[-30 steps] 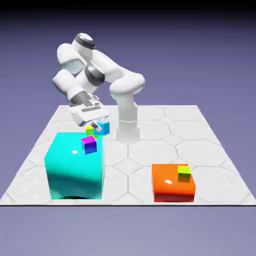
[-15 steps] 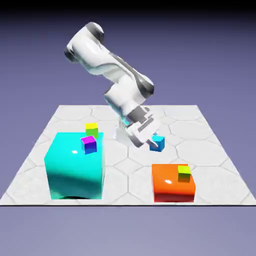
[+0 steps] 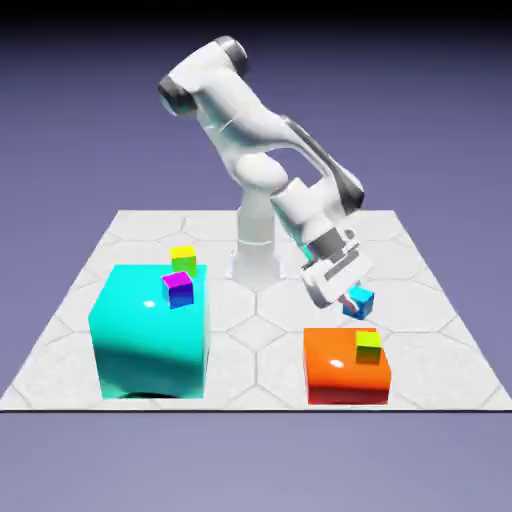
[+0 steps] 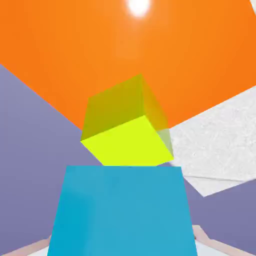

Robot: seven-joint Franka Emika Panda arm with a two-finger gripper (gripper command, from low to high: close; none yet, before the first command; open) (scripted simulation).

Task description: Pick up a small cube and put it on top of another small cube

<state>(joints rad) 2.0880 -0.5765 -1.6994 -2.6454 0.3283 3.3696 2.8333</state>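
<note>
Tilted over the desk (image 3: 430, 290), the end effector (image 3: 351, 301) grasps the small blue cube (image 3: 359, 303) behind the orange block (image 3: 331, 378), whose top carries a yellow-green cube (image 3: 368, 347) toward the exterior view's right.

Large at the bottom middle, my claw (image 4: 122, 241) grips a blue cube (image 4: 122, 210), one flat face turned to me. Pale pinkish fingertips (image 4: 201, 233) peek out at its lower left and lower right. Just above its top edge, partly hidden behind it, is a yellow-green cube (image 4: 127, 141), tilted, its lower face bright and its upper faces darker. A glossy orange block (image 4: 125, 45) with a white glare spot fills the top. At right lies white, faintly marked tabletop (image 4: 215, 135); blue-violet backdrop (image 4: 30, 160) shows at left and lower right.
</note>
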